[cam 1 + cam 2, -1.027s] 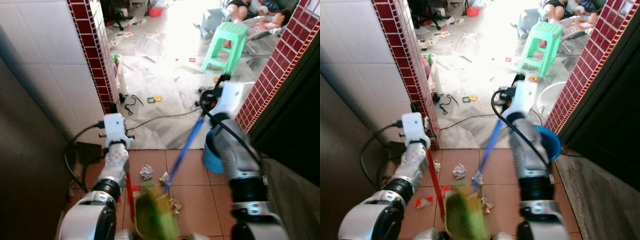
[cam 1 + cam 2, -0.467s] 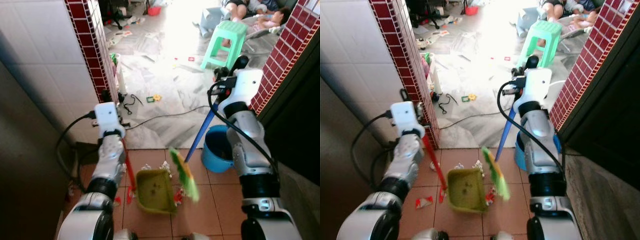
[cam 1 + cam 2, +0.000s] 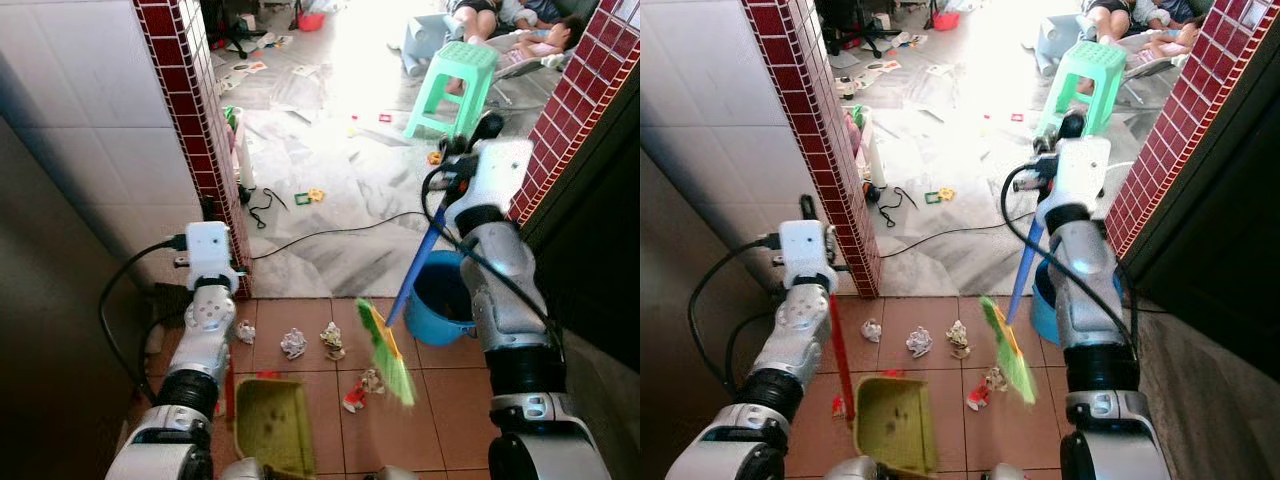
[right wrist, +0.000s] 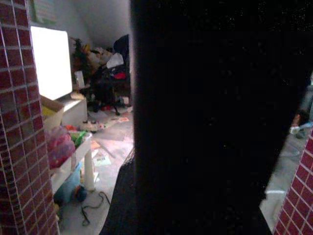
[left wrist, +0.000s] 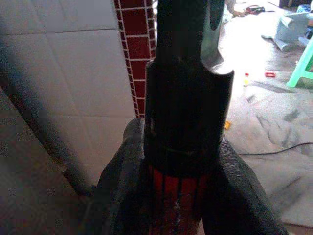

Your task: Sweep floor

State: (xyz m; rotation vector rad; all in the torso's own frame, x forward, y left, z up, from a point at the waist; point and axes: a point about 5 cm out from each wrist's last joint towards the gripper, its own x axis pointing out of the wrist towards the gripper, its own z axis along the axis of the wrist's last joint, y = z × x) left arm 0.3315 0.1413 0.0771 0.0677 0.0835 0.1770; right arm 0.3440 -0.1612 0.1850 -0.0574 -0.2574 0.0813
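Note:
My left gripper (image 3: 807,215) is shut on the red handle (image 3: 837,340) of a green dustpan (image 3: 266,426), which rests on the terracotta tiles close to my feet. Held by my shut right gripper (image 3: 1045,165), a blue broom handle (image 3: 416,268) slants down to the green broom head (image 3: 388,352), which hangs to the right of the dustpan. Crumpled paper scraps (image 3: 293,343) lie on the tiles just beyond the dustpan, and a red scrap (image 3: 355,399) lies by the broom head. In the left wrist view the red handle (image 5: 178,196) runs between the dark fingers.
A blue bucket (image 3: 440,300) stands at the right by the red brick wall (image 3: 575,110). A red brick pillar (image 3: 190,110) rises on the left. A black cable (image 3: 320,235) crosses the marble floor beyond, near a green stool (image 3: 450,85) and small toys. People sit far back.
The dustpan has slid back toward me and to the left. The broom head has swung right, away from the dustpan, and several scraps lie uncovered in front of it.

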